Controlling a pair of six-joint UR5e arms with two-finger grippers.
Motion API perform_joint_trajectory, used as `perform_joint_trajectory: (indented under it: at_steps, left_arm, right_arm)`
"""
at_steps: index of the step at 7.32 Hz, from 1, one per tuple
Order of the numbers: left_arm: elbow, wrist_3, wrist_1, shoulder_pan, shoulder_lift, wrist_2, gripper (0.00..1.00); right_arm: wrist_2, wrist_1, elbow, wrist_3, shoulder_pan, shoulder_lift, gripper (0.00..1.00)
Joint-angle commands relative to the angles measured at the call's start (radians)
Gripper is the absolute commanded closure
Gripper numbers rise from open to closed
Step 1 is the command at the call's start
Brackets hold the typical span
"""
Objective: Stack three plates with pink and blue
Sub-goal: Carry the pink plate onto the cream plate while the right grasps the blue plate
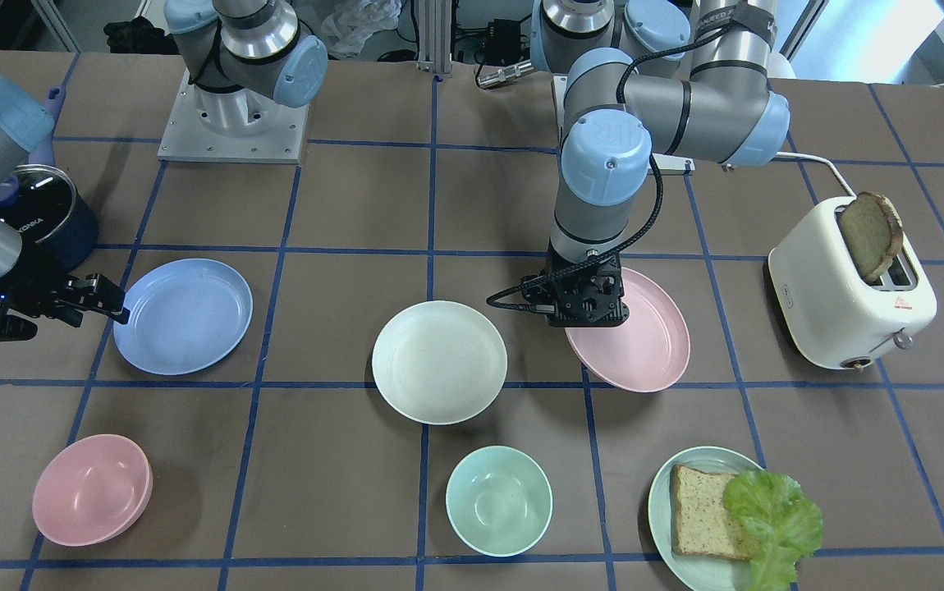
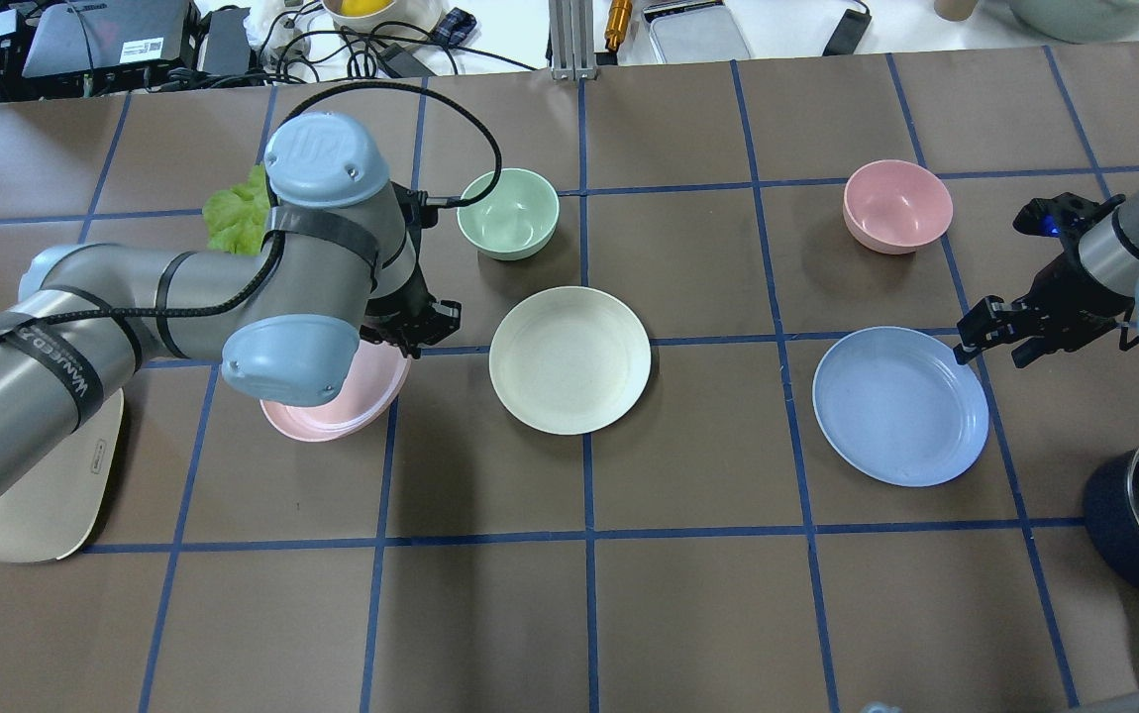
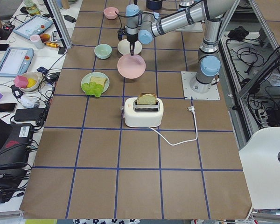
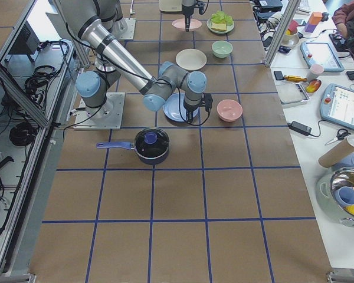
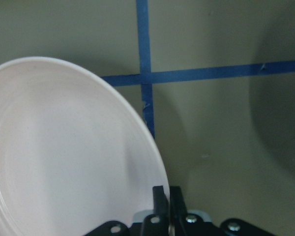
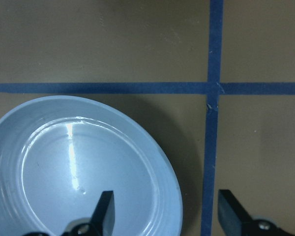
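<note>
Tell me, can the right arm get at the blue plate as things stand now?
Probably yes: the right gripper has its jaws open astride the rim of the blue plate, and nothing blocks it.

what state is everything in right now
left hand, shut on the pink plate at its rim
pink plate, gripped at its rim
right hand, open, straddling the blue plate at its rim
blue plate, lying flat, not gripped
cream plate, flat, empty, nothing stacked on it
toaster, bread slice standing up from a slot
pot, lid on
green plate, holding bread and lettuce
</note>
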Motion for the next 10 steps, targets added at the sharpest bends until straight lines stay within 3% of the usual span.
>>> perform_joint_trajectory:
  at_steps: [1, 5, 6, 10]
  left_arm:
    - [0.151, -0.154, -0.023, -0.114, -0.078, 0.005, 1.00]
    - [0.314, -0.281, -0.048, -0.298, -0.252, 0.014, 1.00]
    - [0.337, -0.289, -0.052, -0.323, -0.276, 0.014, 1.00]
    - [0.354, -0.338, -0.054, -0.391, -0.325, 0.015, 1.00]
  right_arm:
    - [-0.010, -0.045, 0.010, -0.056, 0.000, 0.033, 0.23]
    - [-0.015, -0.046, 0.034, -0.058, 0.000, 0.039, 0.43]
    - [-0.015, -0.046, 0.034, -0.064, 0.000, 0.042, 0.44]
    - [-0.019, -0.044, 0.034, -0.060, 0.000, 0.063, 0.59]
